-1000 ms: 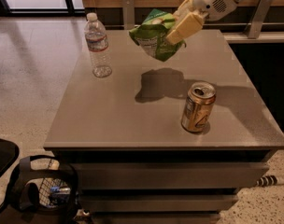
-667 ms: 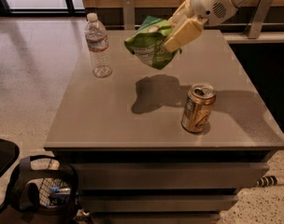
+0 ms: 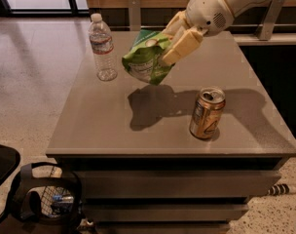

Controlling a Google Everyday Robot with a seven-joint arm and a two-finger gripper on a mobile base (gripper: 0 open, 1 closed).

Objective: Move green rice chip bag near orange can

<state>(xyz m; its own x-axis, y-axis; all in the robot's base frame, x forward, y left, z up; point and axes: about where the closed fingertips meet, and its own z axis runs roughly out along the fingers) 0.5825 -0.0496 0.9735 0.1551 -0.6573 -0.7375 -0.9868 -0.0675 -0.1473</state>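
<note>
Above table (image 3: 97, 128): gripper (image 3: 170, 51) w/ 1 bag (image 3: 142, 65); 1 can (image 3: 206, 114), 1 bottle (image 3: 102, 48).

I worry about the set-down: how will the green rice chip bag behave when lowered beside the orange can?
Likely floppy: the green rice chip bag hangs crumpled from the gripper above the table, apart from the orange can. Probably light: a pinch at one side holds it. It may slump flat once released.
</note>
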